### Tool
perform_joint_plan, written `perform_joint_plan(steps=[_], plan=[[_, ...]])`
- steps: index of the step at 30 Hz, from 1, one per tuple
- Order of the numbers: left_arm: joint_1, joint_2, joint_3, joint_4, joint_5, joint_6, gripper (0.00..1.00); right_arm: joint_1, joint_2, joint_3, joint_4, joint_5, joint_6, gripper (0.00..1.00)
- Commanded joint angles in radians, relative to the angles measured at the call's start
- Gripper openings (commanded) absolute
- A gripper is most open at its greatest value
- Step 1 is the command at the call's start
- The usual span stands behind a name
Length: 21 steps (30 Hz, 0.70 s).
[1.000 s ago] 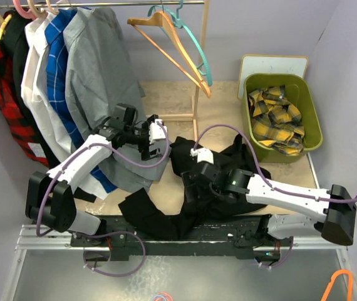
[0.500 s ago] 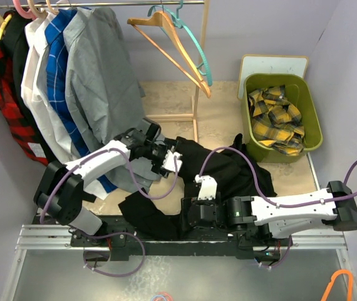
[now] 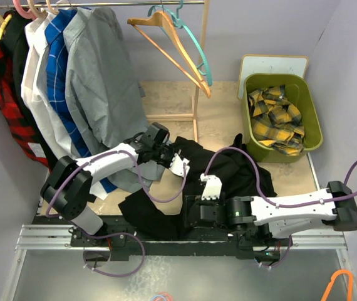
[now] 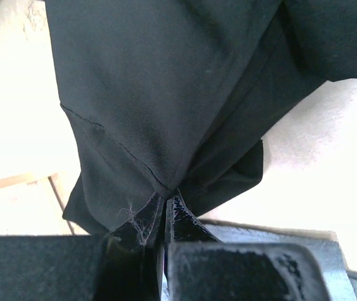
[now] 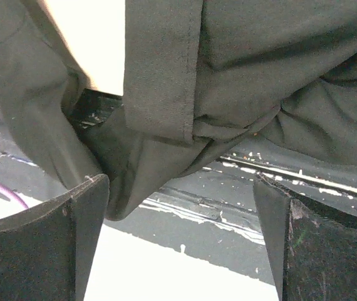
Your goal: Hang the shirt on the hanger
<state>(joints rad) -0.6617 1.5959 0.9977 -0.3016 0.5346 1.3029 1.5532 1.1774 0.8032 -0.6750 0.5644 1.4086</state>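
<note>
Top external: the shirt (image 3: 228,164) lies between the arms; the hanger (image 3: 195,45) hangs on the rail (image 3: 122,4). Left wrist: the left gripper (image 4: 166,216) is clamped on a shirt fold. Right wrist: the right gripper (image 5: 178,188) stands wide open, fabric draped between its fingers.

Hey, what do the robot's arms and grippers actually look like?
The left arm and right arm are slim white links between chunky black joints, each trailed by a looping purple cable. A small white block sits behind each gripper. The left gripper and right gripper have flat black fingers with fuzzy, scuffed pads. No markings are readable.
</note>
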Motion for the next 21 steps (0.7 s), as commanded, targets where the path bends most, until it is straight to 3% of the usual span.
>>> perform_joint_plan(steps=[1, 5, 12, 17, 21], plan=[[0.008, -0.073, 0.073, -0.035, -0.087, -0.07, 0.0, 0.006, -0.098, -0.04, 0.122, 0.047, -0.163, 1.0], [0.066, -0.105, 0.215, -0.158, -0.059, -0.154, 0.0, 0.007, -0.08, -0.01, 0.156, 0.083, -0.37, 1.0], [0.09, -0.136, 0.288, -0.216, -0.07, -0.192, 0.0, 0.025, 0.176, 0.141, 0.061, 0.259, -0.612, 1.0], [0.09, -0.146, 0.303, -0.22, -0.095, -0.214, 0.0, 0.05, 0.223, 0.111, 0.228, 0.319, -0.828, 1.0], [0.096, -0.149, 0.303, -0.197, -0.13, -0.228, 0.0, 0.049, 0.196, 0.065, 0.364, 0.235, -1.0, 1.0]])
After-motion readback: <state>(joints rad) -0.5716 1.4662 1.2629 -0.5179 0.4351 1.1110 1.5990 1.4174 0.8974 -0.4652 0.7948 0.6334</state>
